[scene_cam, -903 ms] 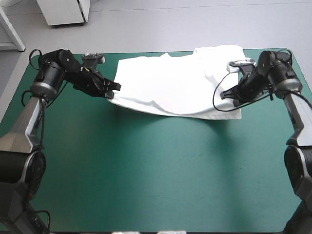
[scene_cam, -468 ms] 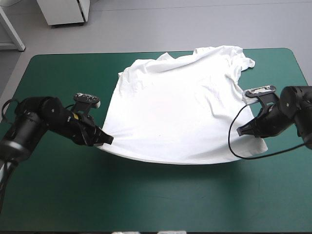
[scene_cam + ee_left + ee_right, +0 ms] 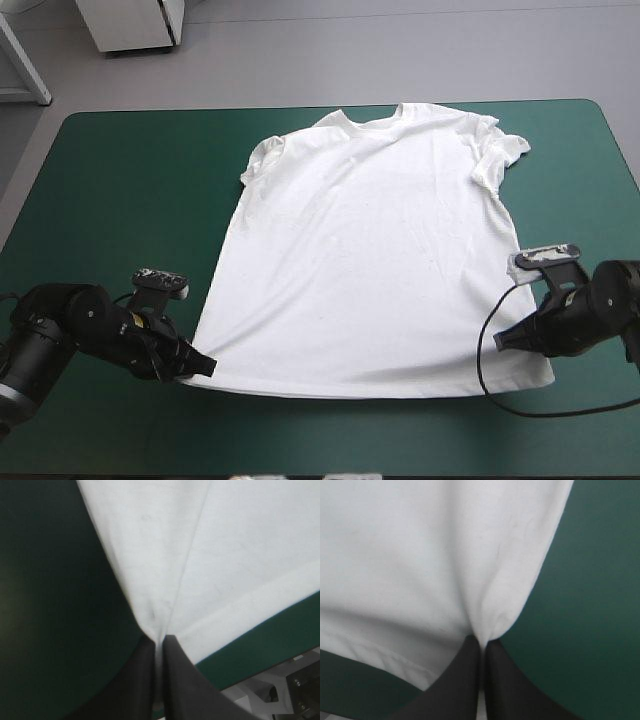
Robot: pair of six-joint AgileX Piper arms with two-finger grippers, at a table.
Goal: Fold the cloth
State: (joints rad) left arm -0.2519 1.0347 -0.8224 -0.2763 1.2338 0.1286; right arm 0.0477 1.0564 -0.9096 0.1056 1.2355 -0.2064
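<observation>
the white t-shirt (image 3: 370,250) is found spread flat on the teal-green cover (image 3: 120,200), collar toward the far edge and hem toward the near edge. the left gripper (image 3: 198,362) is clamped on the hem's left corner. its black fingers are all but met, with cloth pinched between them, as is confirmed in the left wrist view. the right gripper (image 3: 508,340) is likewise closed on the hem's right corner. a shadow is noted under the hem between the two grippers, so that edge is judged to be held slightly off the cover. the step in hand is judged to be the flattening before a first fold. equal tension is to be held across the hem. both corners are to be lowered together and released only once laid flat. the right sleeve (image 3: 495,150) is seen bunched, and smoothing is advised before folding.
</observation>
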